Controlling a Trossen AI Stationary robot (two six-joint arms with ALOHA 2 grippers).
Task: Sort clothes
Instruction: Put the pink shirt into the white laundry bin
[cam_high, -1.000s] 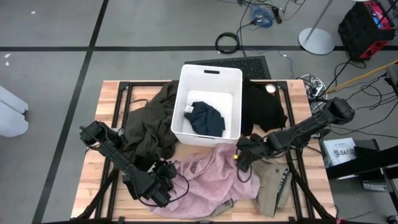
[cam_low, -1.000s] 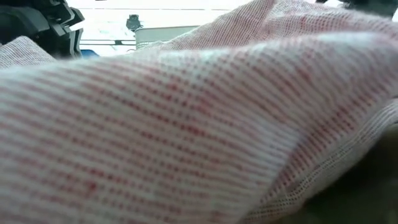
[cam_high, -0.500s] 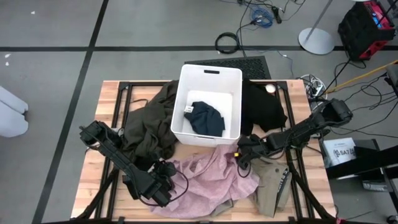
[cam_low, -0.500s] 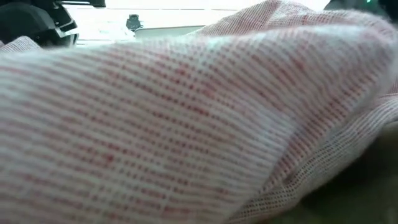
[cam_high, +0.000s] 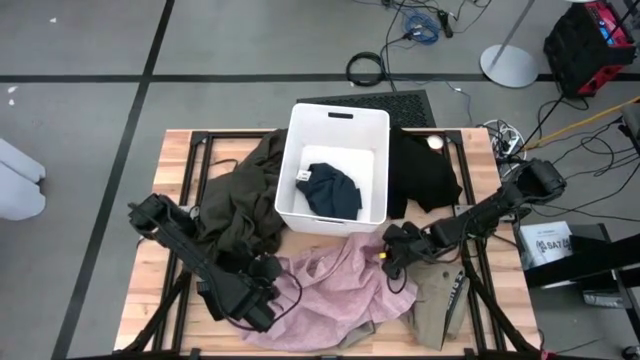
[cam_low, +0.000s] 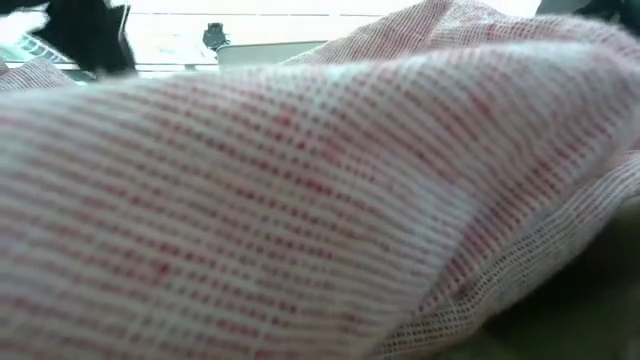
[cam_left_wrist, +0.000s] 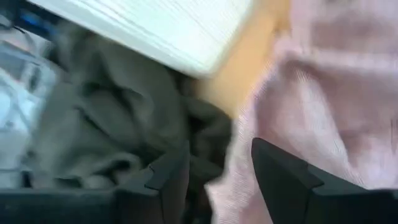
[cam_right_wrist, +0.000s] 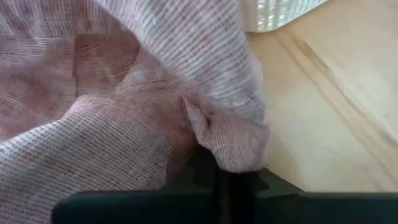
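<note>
A wooden table (cam_high: 170, 160) carries a white bin (cam_high: 335, 125) ringed by olive (cam_high: 240, 200), black (cam_high: 420, 170), pink (cam_high: 330, 290) and khaki (cam_high: 435, 300) garments

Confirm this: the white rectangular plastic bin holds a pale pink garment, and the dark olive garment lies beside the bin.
One detail is wrong. In the high view the white rectangular plastic bin holds a navy blue garment, not a pink one. The dark olive garment does lie beside the bin.

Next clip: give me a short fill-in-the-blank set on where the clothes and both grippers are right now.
1. The navy garment lies inside the white ____.
2. The right gripper is shut on the ____ garment's edge.
3. The left gripper has its fingers ____, at the pink garment's edge.
4. The olive garment lies on the bin's ____ side.

Missing: bin; pink; open; left
</note>
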